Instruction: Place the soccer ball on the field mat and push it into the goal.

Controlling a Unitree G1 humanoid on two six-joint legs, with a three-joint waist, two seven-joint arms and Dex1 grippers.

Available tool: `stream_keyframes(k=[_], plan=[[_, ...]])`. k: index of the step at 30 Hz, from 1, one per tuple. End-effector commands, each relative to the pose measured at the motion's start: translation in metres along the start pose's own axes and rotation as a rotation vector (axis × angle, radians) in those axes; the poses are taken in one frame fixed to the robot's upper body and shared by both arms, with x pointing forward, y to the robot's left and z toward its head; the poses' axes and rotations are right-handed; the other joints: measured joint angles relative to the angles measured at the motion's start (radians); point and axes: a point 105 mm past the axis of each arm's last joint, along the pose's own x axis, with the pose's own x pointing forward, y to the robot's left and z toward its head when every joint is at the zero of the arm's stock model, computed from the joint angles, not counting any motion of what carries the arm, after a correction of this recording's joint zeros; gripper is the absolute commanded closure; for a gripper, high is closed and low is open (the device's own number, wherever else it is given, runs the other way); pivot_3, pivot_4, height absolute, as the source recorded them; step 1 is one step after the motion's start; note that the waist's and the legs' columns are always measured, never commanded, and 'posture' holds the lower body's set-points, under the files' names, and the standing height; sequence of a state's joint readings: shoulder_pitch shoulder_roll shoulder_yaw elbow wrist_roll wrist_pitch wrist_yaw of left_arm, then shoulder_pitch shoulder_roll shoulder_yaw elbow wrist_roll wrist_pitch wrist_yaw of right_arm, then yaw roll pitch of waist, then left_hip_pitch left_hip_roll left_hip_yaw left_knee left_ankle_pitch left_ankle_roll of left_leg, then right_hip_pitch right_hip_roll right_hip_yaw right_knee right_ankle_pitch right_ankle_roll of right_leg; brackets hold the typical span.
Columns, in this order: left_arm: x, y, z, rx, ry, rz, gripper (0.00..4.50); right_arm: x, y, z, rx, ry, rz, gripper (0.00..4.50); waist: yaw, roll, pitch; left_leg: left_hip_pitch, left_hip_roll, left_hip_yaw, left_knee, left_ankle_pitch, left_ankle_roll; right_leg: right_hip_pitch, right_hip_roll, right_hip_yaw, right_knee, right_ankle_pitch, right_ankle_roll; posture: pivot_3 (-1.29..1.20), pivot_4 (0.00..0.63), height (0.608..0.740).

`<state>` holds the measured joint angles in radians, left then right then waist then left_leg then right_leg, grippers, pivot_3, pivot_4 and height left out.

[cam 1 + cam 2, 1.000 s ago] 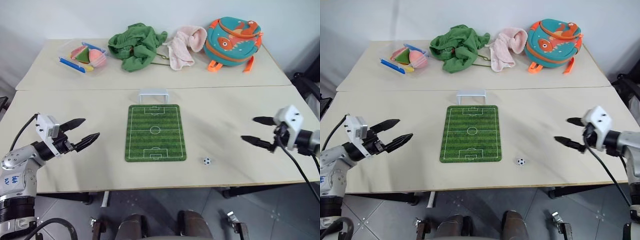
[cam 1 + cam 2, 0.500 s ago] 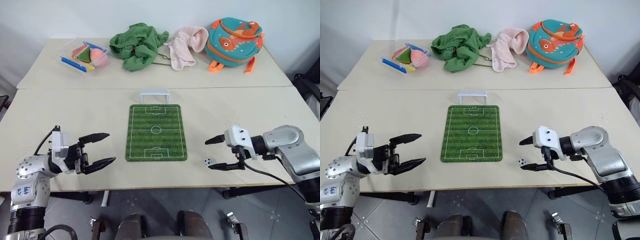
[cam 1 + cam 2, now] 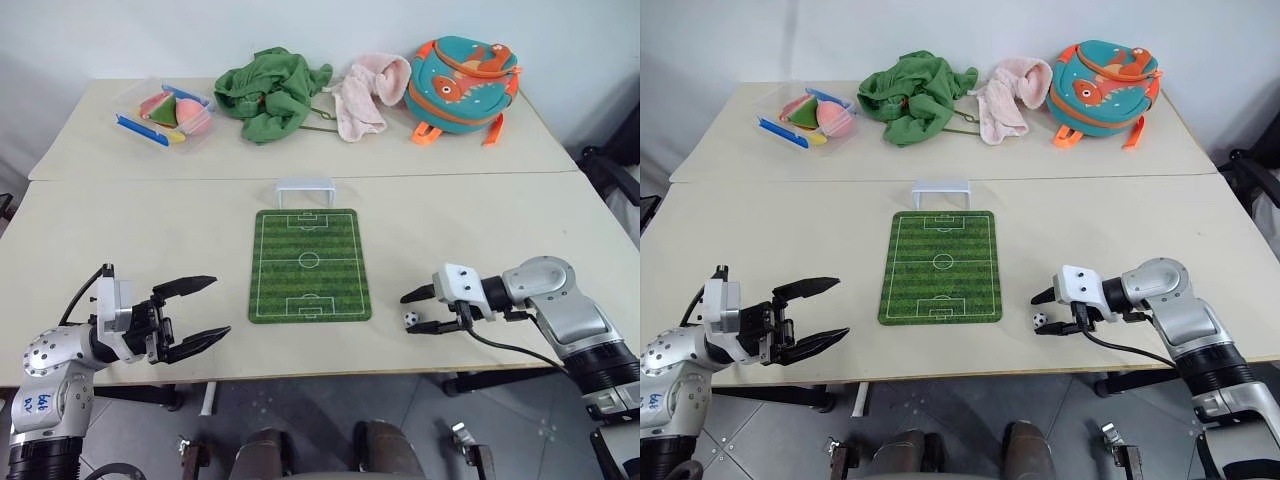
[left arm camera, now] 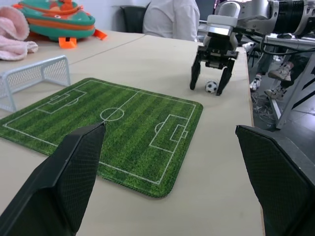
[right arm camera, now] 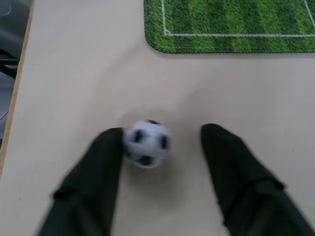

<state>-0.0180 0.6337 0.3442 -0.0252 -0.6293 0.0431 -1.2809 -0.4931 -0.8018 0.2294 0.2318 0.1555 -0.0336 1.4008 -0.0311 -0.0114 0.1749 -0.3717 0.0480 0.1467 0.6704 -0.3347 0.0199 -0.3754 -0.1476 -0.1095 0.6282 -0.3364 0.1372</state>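
Right pincer (image 3: 410, 312) is down at the desk (image 3: 120, 230) edge, jaws half parted and straddling the soccer ball (image 3: 411, 320), which sits on bare desk just off the near right corner of the field mat (image 3: 309, 265). Nothing gripped yet, by the look of it. The left pincer (image 3: 200, 310) hangs wide open and empty on the left side of the mat. The goal (image 3: 306, 189) stands at the mat's far end.

Left wrist view: both right fingers stand on the desk either side of the ball (image 4: 211, 87).

Right wrist view: one finger (image 5: 101, 162) touches the ball (image 5: 146, 142), the other stands apart. So centre first, close gently; a tiny round ball will likely squirt away if pinched off-centre. It is white with black patches, glossy, marble-small.
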Motion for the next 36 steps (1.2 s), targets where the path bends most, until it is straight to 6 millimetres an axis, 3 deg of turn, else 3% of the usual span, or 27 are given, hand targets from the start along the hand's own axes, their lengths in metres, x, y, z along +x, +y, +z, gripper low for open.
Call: stream_keyframes(k=[1, 3, 7, 10, 13, 17, 25, 36], plan=[[-0.003, 0.003, 0.009, 0.042, -0.02, 0.009, 0.0, 0.0, -0.003, 0.0, -0.021, 0.004, -0.039, 3.19, 0.0, 0.0, 0.0, 0.0, 0.0, 0.0, 0.0, 0.0, 0.0, 0.0, 0.0, 0.0, 0.0, 0.0, 0.0, 0.0, 0.15, 0.74], [-0.003, 0.004, 0.009, 0.043, -0.021, 0.012, 0.0, -0.003, -0.004, 0.009, -0.036, -0.027, -0.051, 3.65, 0.001, 0.0, 0.0, 0.0, 0.0, 0.0, 0.001, 0.0, 0.0, 0.0, 0.0, 0.0, 0.0, 0.0, 0.0, 0.0, 0.15, 0.74], [-0.003, 0.009, 0.008, 0.051, -0.029, 0.022, 0.0, -0.01, -0.013, 0.038, -0.066, -0.107, -0.096, 3.65, 0.001, 0.001, 0.0, -0.001, 0.0, 0.0, 0.0, 0.0, 0.0, -0.001, 0.0, 0.0, 0.0, 0.0, 0.0, 0.0, 0.15, 0.74], [-0.006, 0.011, 0.007, 0.053, -0.035, 0.021, 0.0, -0.005, -0.027, 0.078, -0.082, -0.211, -0.138, 3.65, -0.002, 0.001, 0.0, -0.001, 0.0, 0.0, 0.0, 0.0, 0.0, -0.001, 0.0, 0.0, 0.0, 0.0, 0.0, 0.0, 0.15, 0.74], [-0.007, 0.013, 0.005, 0.055, -0.041, 0.014, 0.0, 0.007, -0.028, 0.096, -0.066, -0.225, -0.106, 3.65, 0.001, 0.001, 0.0, -0.001, 0.0, 0.0, 0.0, 0.0, 0.0, -0.002, 0.0, 0.0, 0.001, 0.0, 0.0, 0.0, 0.15, 0.74], [-0.013, 0.012, 0.002, 0.063, -0.053, -0.016, 0.0, 0.051, -0.016, 0.119, -0.083, -0.263, 0.012, 3.65, 0.002, 0.0, 0.0, -0.001, 0.0, -0.001, -0.001, -0.001, 0.0, -0.002, 0.0, -0.002, 0.001, 0.0, 0.0, 0.0, 0.15, 0.74], [-0.03, 0.002, -0.018, 0.057, 0.059, -0.026, 0.0, 0.106, -0.019, 0.117, -0.136, -0.187, 0.071, 3.65, -0.008, 0.0, 0.0, -0.006, -0.001, -0.001, 0.003, -0.002, 0.001, -0.004, -0.001, -0.006, 0.001, 0.0, 0.0, 0.0, 0.15, 0.74], [-0.034, -0.003, -0.015, 0.081, 0.055, 0.044, 0.0, 0.123, -0.031, 0.112, -0.168, -0.188, 0.097, 3.65, -0.027, 0.0, 0.0, -0.006, 0.0, -0.003, 0.004, -0.002, 0.0, -0.004, -0.001, -0.007, 0.004, 0.0, 0.0, 0.0, 0.15, 0.74]])
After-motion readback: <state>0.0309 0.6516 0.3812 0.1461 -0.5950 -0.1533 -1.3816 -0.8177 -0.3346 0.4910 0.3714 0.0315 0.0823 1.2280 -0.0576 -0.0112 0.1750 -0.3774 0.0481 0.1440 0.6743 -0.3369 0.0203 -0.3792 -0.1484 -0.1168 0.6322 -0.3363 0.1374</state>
